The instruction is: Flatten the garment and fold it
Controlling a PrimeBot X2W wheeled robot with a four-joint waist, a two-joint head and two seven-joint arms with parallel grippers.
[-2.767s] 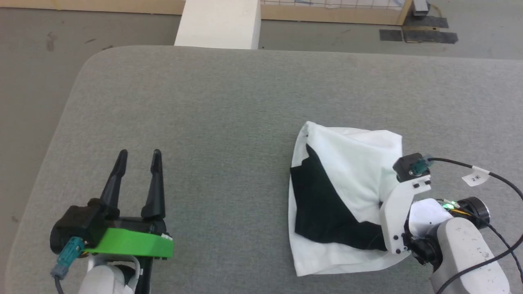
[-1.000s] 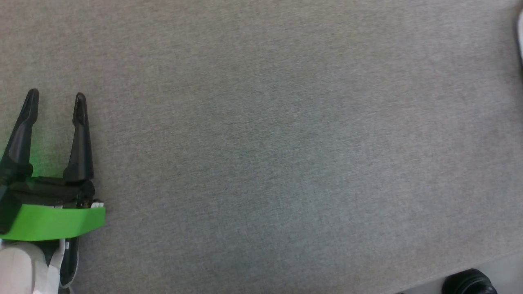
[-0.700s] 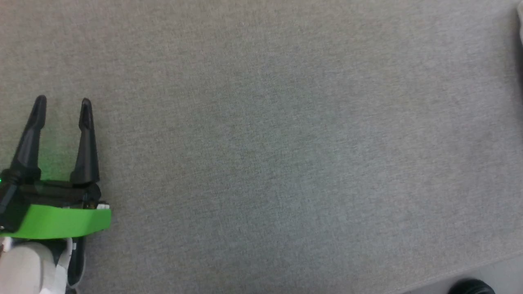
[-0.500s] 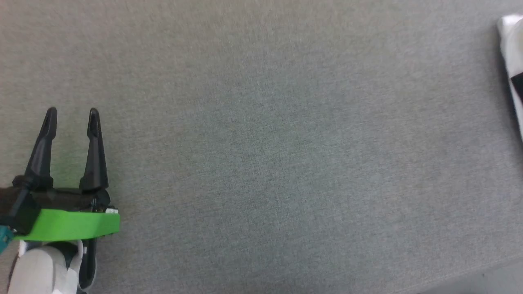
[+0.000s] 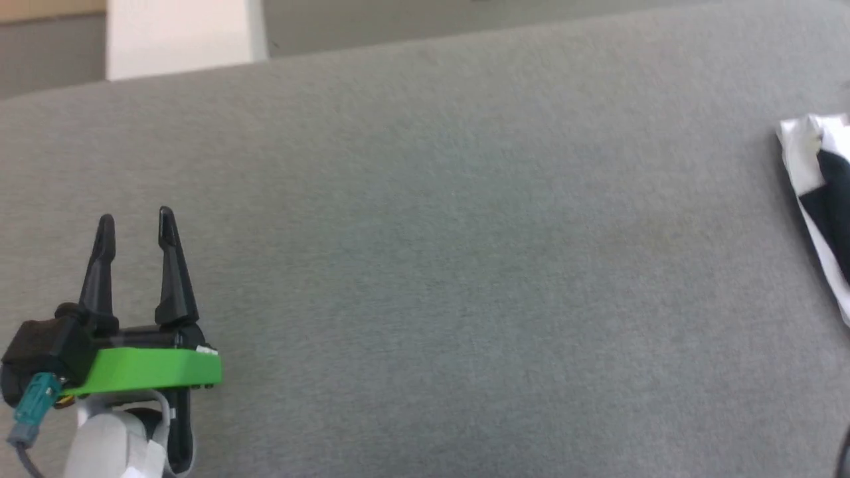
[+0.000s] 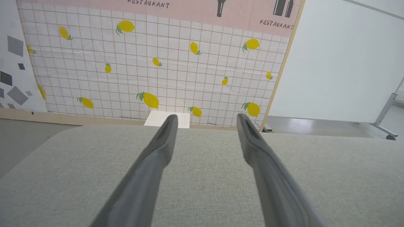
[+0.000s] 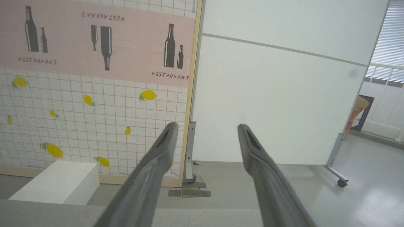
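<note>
Garment (image 5: 820, 199) is lying folded at three o'clock on the grey tabletop (image 5: 431, 265). Left end effector (image 5: 136, 222), at eight o'clock, is hovering released and empty; right end effector (image 7: 207, 125) is gaping released too, gripping nothing.

Garment (image 5: 820, 199) lies on the counter (image 5: 465, 279) at the head view's 3 o'clock edge, well apart from the left gripper (image 5: 136, 218) at 8 o'clock, whose fingers (image 5: 171, 265) point toward 12. Behind the counter, at 11 o'clock, a block (image 5: 179, 36) stands on the floor (image 5: 46, 53). The right gripper (image 7: 206, 127) points past the counter's far edge toward a wall panel (image 7: 284, 94).
</note>
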